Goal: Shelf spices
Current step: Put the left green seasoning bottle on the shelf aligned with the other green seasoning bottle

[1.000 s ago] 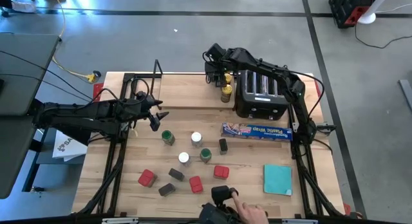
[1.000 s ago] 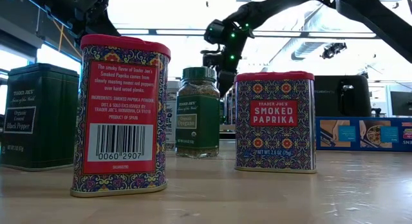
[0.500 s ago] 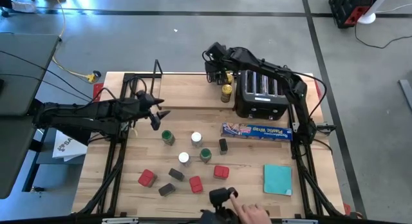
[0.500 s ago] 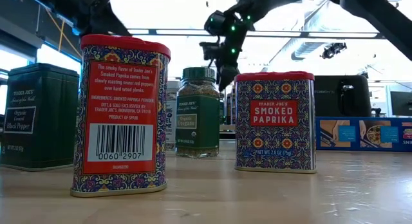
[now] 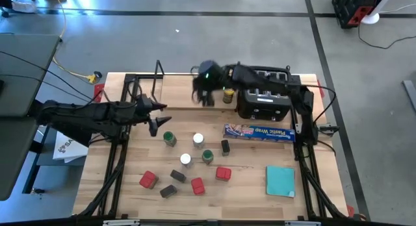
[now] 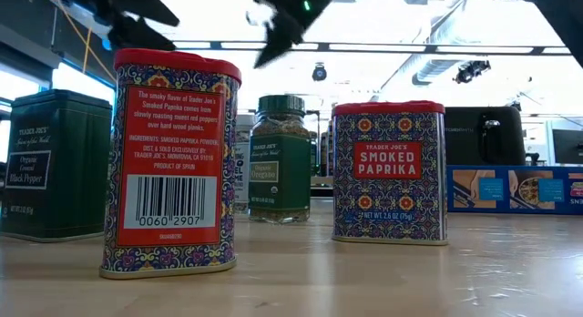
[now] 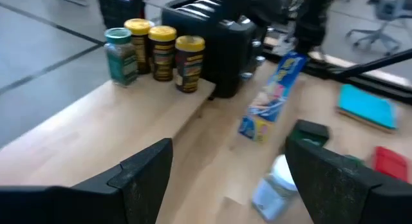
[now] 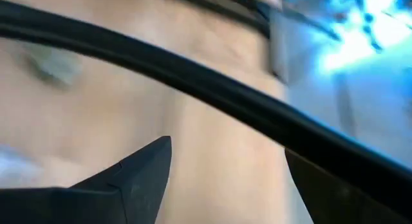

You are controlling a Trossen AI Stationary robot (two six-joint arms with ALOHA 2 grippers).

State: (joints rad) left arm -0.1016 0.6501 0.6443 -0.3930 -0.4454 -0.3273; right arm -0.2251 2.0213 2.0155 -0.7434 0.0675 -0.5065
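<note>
Spices [image 5: 195,162] lie scattered near the left hand [image 5: 158,119]; both hands part open, empty; right hand [image 5: 203,96] over the shelf [image 5: 175,96].

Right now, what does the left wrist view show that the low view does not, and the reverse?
Only the left wrist view shows four jars on the shelf: one green-lidded jar and three yellow-lidded jars, plus the teal square. Only the low view shows the readable labels: smoked paprika tin, black pepper tin. Both show the black toaster and the plastic-wrap box.
</note>
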